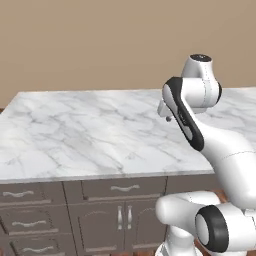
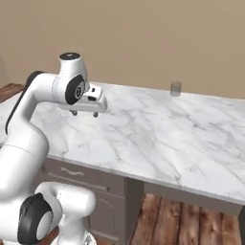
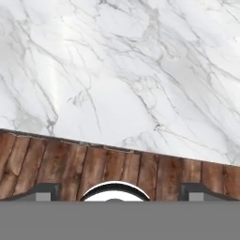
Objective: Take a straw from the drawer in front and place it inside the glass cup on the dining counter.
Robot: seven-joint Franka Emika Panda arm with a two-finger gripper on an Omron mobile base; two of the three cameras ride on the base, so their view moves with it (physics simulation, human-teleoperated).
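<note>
My gripper [image 2: 84,114] hovers above the near part of the dining counter [image 1: 90,135], pointing down, with its two fingertips [image 3: 44,192] wide apart and nothing between them. In the left base view the gripper [image 1: 168,118] is half hidden behind my forearm. The glass cup [image 2: 175,88] stands upright at the far edge of the marble top, well away from the gripper. The drawer [image 1: 125,188] with a curved silver handle sits shut under the counter's front edge. The straw is hidden.
More shut drawers [image 1: 20,194] and cabinet doors [image 1: 120,220] line the island's front. Wooden floor [image 2: 177,220] shows to the right of the cabinets and past the counter edge in the hand view. A tan wall [image 1: 100,45] stands behind the island.
</note>
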